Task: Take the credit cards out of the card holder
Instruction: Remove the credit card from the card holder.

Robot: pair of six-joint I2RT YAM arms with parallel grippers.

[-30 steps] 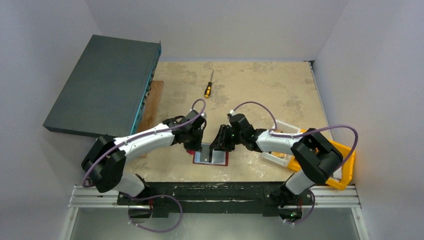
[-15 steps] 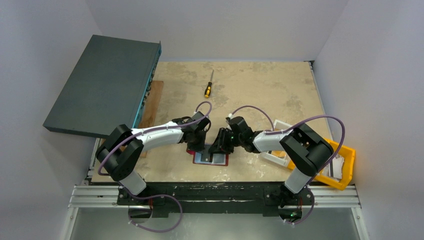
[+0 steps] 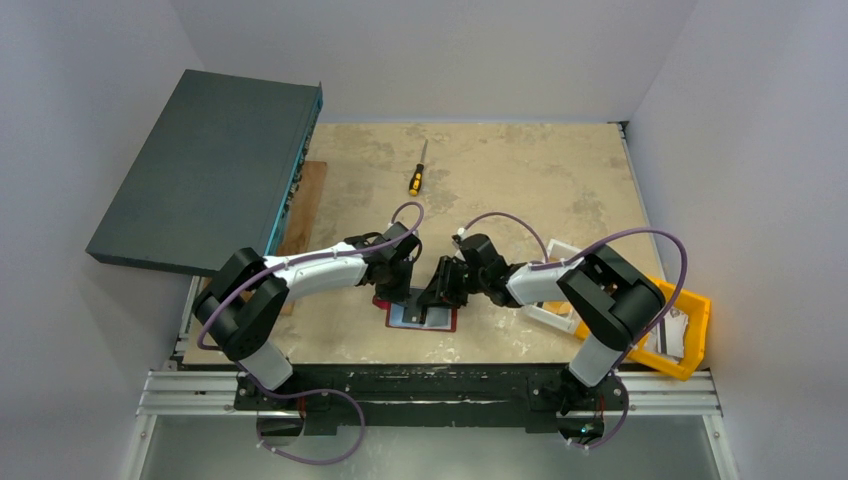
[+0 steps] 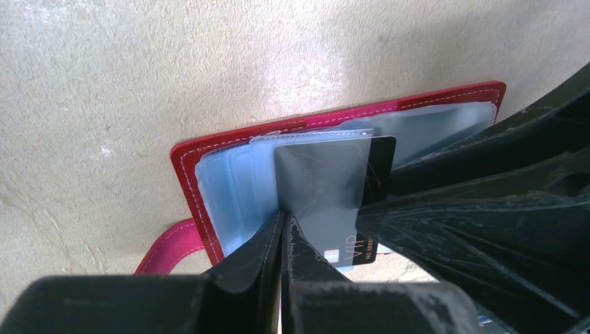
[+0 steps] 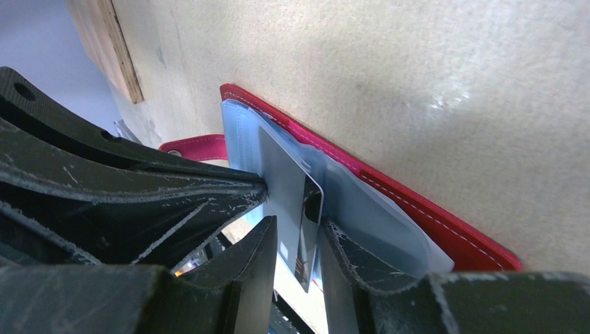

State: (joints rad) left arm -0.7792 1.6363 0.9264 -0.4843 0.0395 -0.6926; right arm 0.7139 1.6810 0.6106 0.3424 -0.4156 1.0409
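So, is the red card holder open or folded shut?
Open. The card holder lies spread flat, its clear sleeves exposed, and a grey card sticks partly out of one.

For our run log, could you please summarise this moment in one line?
left hand: shut, tips on card holder | right hand: closing on grey card, partly out
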